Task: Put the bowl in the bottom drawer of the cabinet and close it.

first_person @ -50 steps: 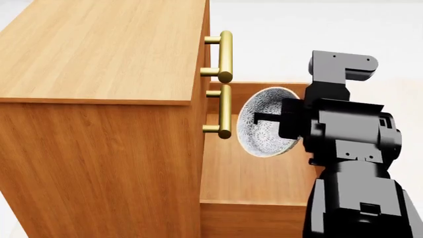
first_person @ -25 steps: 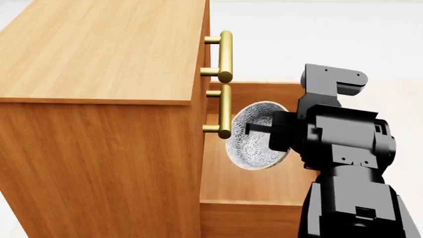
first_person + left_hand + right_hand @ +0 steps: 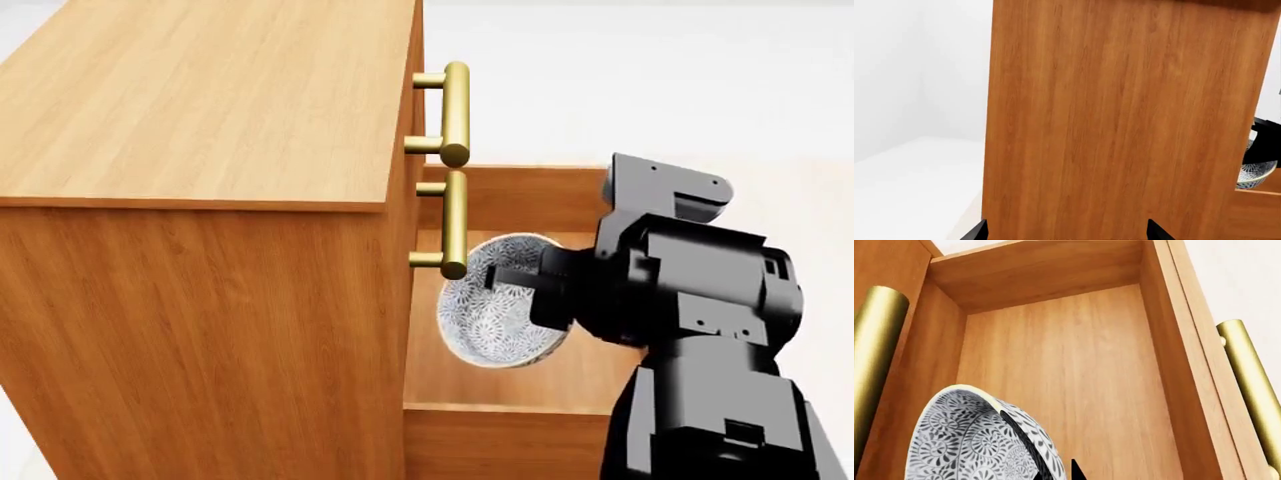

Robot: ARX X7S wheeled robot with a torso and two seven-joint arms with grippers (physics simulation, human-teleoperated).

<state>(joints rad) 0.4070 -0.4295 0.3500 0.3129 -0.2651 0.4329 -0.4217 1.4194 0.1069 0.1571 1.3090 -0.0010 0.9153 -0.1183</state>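
The cabinet (image 3: 200,200) fills the left of the head view, its orange-brown top and side panel facing the camera, with two brass bar handles (image 3: 455,100) of the upper drawers projecting from its front edge. The bottom drawer (image 3: 514,375) is pulled out and open, its wood floor and walls exposed; in the right wrist view its own brass handle (image 3: 1249,390) runs along the outside of the front wall. The right hand (image 3: 514,283) is clenched on the bowl (image 3: 497,315), one dark finger lying across the patterned inside and the rim pinched. The bowl is tipped on its side, its opening turned toward the head camera, and it sits above the drawer floor, just beside the lower of the two upper handles; whether it touches that handle cannot be told. In the right wrist view the bowl (image 3: 981,440) hangs over the drawer's interior (image 3: 1067,365), near the cabinet-side wall. The left hand (image 3: 1064,232) shows only two dark fingertips at the frame edge, set apart and holding nothing, facing the cabinet's side panel (image 3: 1121,120); a sliver of the bowl (image 3: 1254,175) is visible past that panel's edge.
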